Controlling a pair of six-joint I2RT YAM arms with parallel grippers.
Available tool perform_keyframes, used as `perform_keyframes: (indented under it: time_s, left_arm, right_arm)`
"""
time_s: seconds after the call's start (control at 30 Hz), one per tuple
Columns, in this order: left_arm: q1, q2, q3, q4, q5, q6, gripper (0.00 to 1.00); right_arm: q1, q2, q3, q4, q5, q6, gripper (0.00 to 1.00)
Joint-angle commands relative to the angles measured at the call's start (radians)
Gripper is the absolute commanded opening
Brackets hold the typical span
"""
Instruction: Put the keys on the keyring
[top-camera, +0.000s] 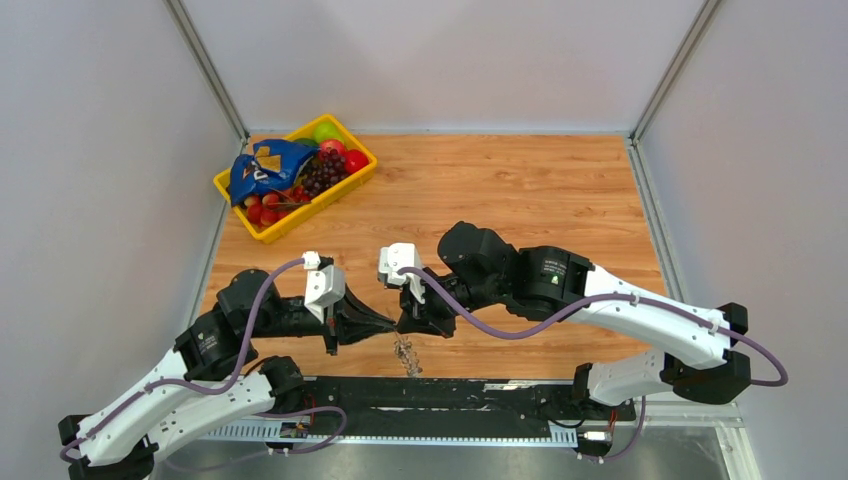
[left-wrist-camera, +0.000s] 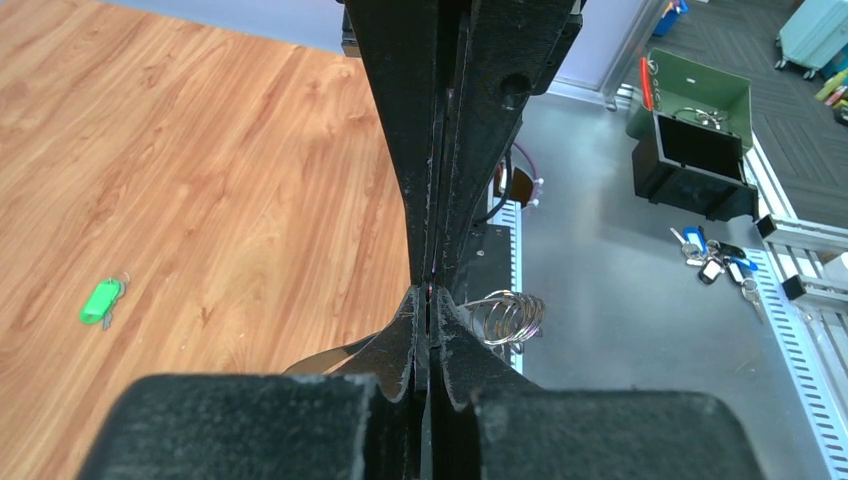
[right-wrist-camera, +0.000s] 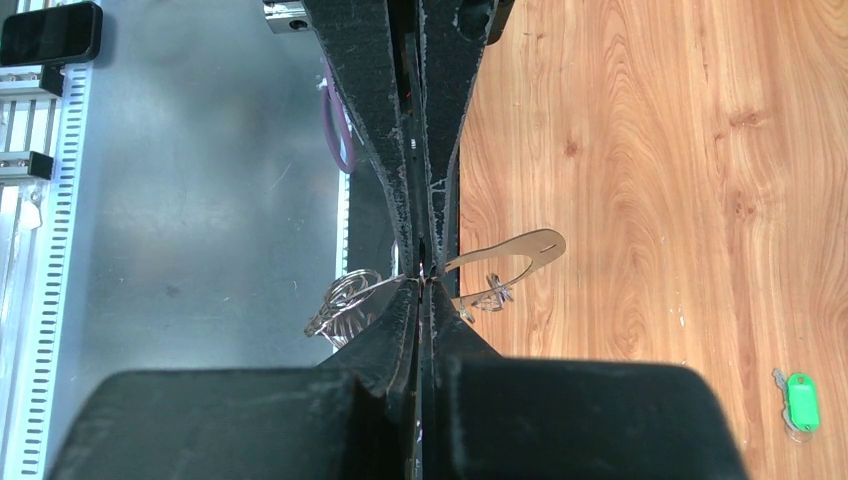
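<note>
My left gripper (top-camera: 385, 322) and right gripper (top-camera: 408, 320) meet tip to tip above the table's near edge. Both are shut on the keyring, whose silvery links (top-camera: 405, 355) hang below them. In the left wrist view my gripper (left-wrist-camera: 428, 292) pinches it, with a bunch of silver rings (left-wrist-camera: 505, 318) to the right and the flat grey band (left-wrist-camera: 330, 355) to the left. In the right wrist view my gripper (right-wrist-camera: 424, 280) pinches it, with the band loop (right-wrist-camera: 515, 252) to the right and the rings (right-wrist-camera: 345, 300) to the left. A small green key (left-wrist-camera: 100, 300) lies on the wood, also in the right wrist view (right-wrist-camera: 800, 400).
A yellow basket (top-camera: 330, 198) of fruit with a blue bag stands at the back left. A black rail (top-camera: 420, 395) runs along the near edge. Off the table are a green box (left-wrist-camera: 700, 130), loose keys (left-wrist-camera: 715, 265) and a phone (right-wrist-camera: 50, 30).
</note>
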Motion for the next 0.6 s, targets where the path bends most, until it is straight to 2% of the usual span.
perform_keyframes:
  time_s: [0.0,0.2,0.33,0.4,0.57]
  left_arm:
    - [-0.003,-0.011,0.024,0.028,-0.005,0.009,0.00]
    - [-0.003,-0.033,-0.019,0.122,-0.009,-0.014,0.00]
    - [-0.003,-0.077,-0.064,0.203,-0.018,-0.016,0.00]
    - [-0.003,-0.094,-0.078,0.235,-0.023,-0.016,0.00]
    - [-0.003,-0.103,-0.108,0.313,-0.007,-0.016,0.00]
  right_arm:
    - [0.003,0.005,0.042,0.024,0.000,0.018,0.00]
    - [0.003,-0.010,0.030,0.029,0.007,0.018,0.01]
    - [0.003,-0.079,0.002,0.053,0.046,0.018,0.16]
    - [0.003,-0.119,-0.020,0.071,0.069,0.018,0.30]
    - [0.003,-0.205,-0.088,0.114,0.135,0.009,0.46]
